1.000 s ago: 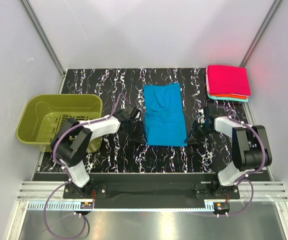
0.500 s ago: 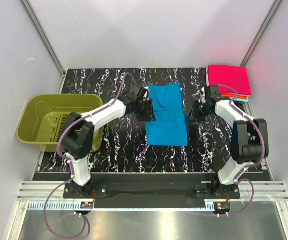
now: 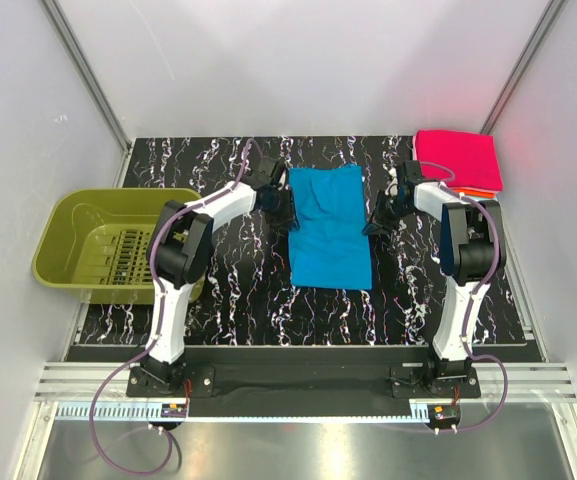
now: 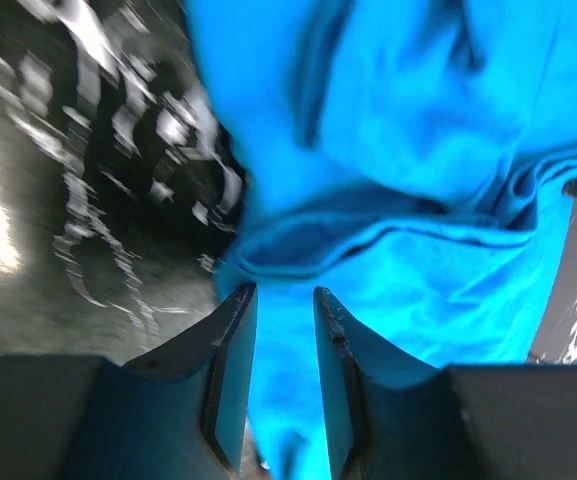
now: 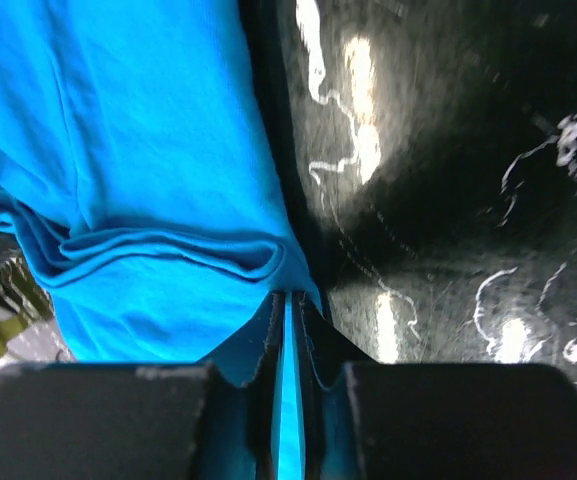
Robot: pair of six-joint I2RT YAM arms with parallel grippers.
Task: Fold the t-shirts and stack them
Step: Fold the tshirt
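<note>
A bright blue t-shirt (image 3: 326,225), folded into a long strip, lies flat mid-table. My left gripper (image 3: 286,212) sits at its left edge about halfway along. In the left wrist view its jaws (image 4: 280,300) stand apart over the blue cloth (image 4: 418,150), which shows in the gap. At the shirt's right edge my right gripper (image 3: 376,222) is shut, and a thin fold of the blue cloth (image 5: 138,150) is pinched at its tips (image 5: 288,300). Folded t-shirts are stacked at the back right, magenta (image 3: 457,160) on top and orange (image 3: 478,190) beneath.
An olive-green plastic basket (image 3: 118,245) stands at the table's left side. The black marbled tabletop (image 3: 228,290) shows around the shirt. White walls close in on both sides and at the back.
Both grippers have travelled from the shirt's near corners up along its sides toward the far end. The right jaws have closed on the shirt's right edge.
</note>
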